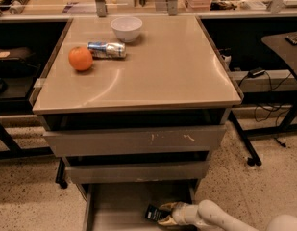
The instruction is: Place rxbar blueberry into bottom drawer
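Note:
The rxbar blueberry (152,212), a small dark wrapper, lies on the floor of the pulled-out bottom drawer (119,208) near its right side. My gripper (162,214) reaches into the drawer from the right, low over the floor. Its yellowish fingers (168,206) are spread apart, with the bar just at their tips. I cannot tell whether they still touch the bar. The white arm runs off to the lower right.
On the cabinet top are an orange (80,58), a silver-blue can (107,49) lying on its side and a white bowl (126,28). The two upper drawers (133,141) are closed. Table legs and cables stand to the right.

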Available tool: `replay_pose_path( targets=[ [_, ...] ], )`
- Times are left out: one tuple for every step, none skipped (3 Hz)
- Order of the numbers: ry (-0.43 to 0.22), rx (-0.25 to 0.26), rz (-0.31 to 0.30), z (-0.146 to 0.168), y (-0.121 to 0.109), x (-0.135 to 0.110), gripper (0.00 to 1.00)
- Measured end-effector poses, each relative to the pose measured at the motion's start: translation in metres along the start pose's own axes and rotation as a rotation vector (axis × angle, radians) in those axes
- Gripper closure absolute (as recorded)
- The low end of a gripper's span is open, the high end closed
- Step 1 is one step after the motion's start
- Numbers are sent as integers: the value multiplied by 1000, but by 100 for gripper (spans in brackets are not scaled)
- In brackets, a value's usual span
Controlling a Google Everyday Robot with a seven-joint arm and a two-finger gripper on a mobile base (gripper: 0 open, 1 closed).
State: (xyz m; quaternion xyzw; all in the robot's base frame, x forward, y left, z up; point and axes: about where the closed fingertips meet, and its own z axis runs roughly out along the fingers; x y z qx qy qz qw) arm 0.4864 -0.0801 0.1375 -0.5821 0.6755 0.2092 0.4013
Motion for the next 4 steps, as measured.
replay_pose_path(
  targets=[
    [0,0,0,0,0,0,63],
    [0,0,0,0,0,0,39],
    [0,0,0,0,0,0,16],
    [0,0,0,0,0,0,0]
  ],
)
